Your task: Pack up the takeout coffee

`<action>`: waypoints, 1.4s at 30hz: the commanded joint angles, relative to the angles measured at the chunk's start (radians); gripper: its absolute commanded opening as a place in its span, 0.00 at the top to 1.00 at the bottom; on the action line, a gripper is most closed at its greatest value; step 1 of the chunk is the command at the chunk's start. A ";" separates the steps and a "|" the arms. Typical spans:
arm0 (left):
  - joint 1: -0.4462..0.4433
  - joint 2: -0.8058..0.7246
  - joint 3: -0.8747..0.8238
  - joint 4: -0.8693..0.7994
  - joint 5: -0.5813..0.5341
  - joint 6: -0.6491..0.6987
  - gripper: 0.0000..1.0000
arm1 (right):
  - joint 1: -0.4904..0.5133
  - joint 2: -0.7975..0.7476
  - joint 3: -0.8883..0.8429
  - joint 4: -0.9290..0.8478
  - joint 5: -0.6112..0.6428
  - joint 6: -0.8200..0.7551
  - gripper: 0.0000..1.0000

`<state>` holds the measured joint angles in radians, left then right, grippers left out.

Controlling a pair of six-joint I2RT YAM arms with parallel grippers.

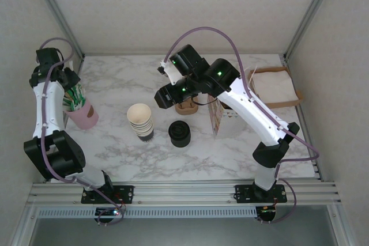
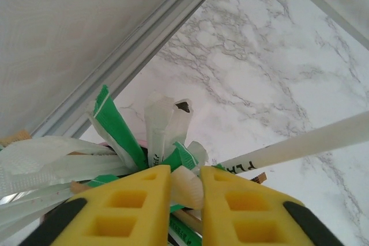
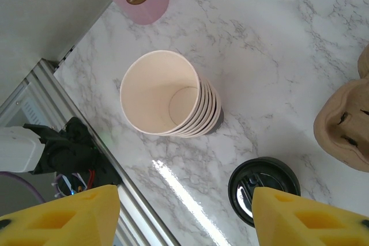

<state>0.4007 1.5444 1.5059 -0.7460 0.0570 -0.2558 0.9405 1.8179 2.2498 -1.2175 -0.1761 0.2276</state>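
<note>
The takeout coffee is out of view. My left gripper (image 1: pixel 68 81) hangs over a pink cup (image 1: pixel 84 116) of green and white sachets and sticks at the table's left side. In the left wrist view its yellow fingers (image 2: pixel 130 200) are closing on a white ridged packet (image 2: pixel 185 184) among the sachets. My right gripper (image 1: pixel 162 97) stands open and empty above the table (image 3: pixel 277 73), between a cream stack of lidless paper cups (image 3: pixel 167 93) and a stack of black lids (image 3: pixel 259 185).
A brown pulp cup carrier (image 1: pixel 187 106) sits under the right wrist, with a printed paper bag (image 1: pixel 215 120) beside it. A tray of white napkins (image 1: pixel 275 87) is at the back right. The cup stack (image 1: pixel 140 120) and the lids (image 1: pixel 179 133) stand mid-table.
</note>
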 commanded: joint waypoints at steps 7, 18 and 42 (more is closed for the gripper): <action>-0.013 -0.012 0.068 -0.038 -0.014 0.006 0.83 | 0.012 0.022 0.033 -0.013 0.004 -0.011 0.38; -0.014 -0.024 0.057 -0.036 -0.020 0.007 1.00 | 0.011 0.027 0.031 -0.016 0.007 -0.014 0.38; -0.016 -0.167 0.176 -0.091 0.071 -0.007 1.00 | 0.012 -0.040 -0.026 0.032 0.044 0.002 0.34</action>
<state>0.3931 1.4254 1.6310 -0.8150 0.0711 -0.2554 0.9405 1.8210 2.2345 -1.2079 -0.1631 0.2276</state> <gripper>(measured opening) 0.042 0.650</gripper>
